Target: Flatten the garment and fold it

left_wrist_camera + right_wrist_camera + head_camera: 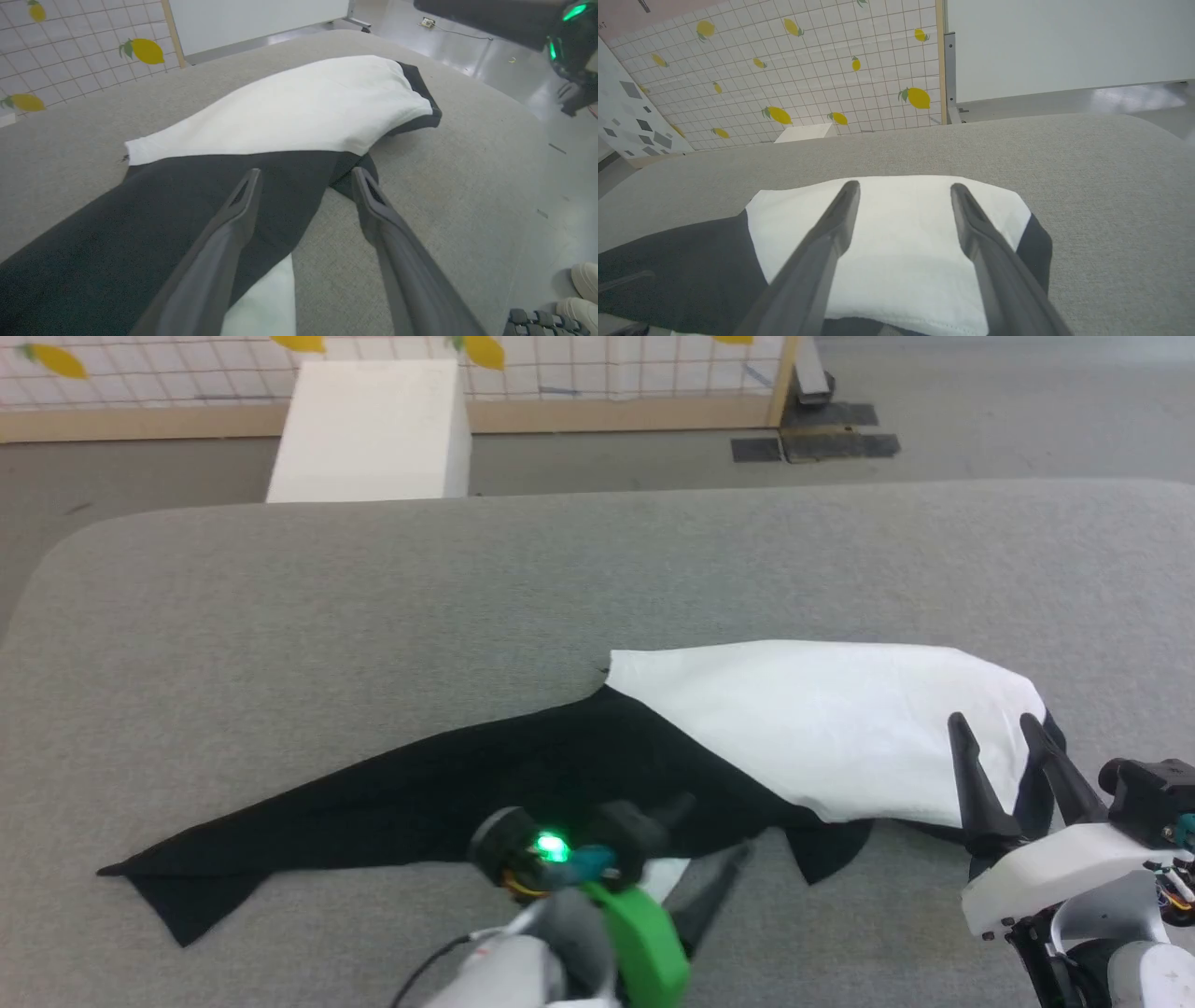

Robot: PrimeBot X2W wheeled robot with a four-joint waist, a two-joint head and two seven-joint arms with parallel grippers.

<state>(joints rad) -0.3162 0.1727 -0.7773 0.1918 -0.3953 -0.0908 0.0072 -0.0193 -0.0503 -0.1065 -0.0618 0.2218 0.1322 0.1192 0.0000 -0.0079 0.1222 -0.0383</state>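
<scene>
**Left wrist view.** The left claw (306,171) has its fingers apart with nothing between them. One finger lies over the black part of the garment (299,107), the other over bare worktop (467,186). A white flap shows under the black layer close to the claw. Shoes (579,289) show on the floor past the worktop's edge.

**Right wrist view.** The right claw (905,184) is also spread and empty, well above the white panel at the garment's right end.

**Head view.** The garment lies on the near half of the worktop, roughly centred. The white panel is to the right, and the black part tapers to a point at near left. It is layered, not flat.

**Hazards.**
- A pinch at the near hem may take several layers at once, and the spread would then fail.
- A low finger may snag and bunch the cloth.
- A nearward pull may drag cloth over the near edge, which is close.

**Room.** The far half is bare, so spread that way. The right has less room: the worktop's rounded edge runs near the black hem. A box (373,429) stands beyond the far edge, well apart.
</scene>
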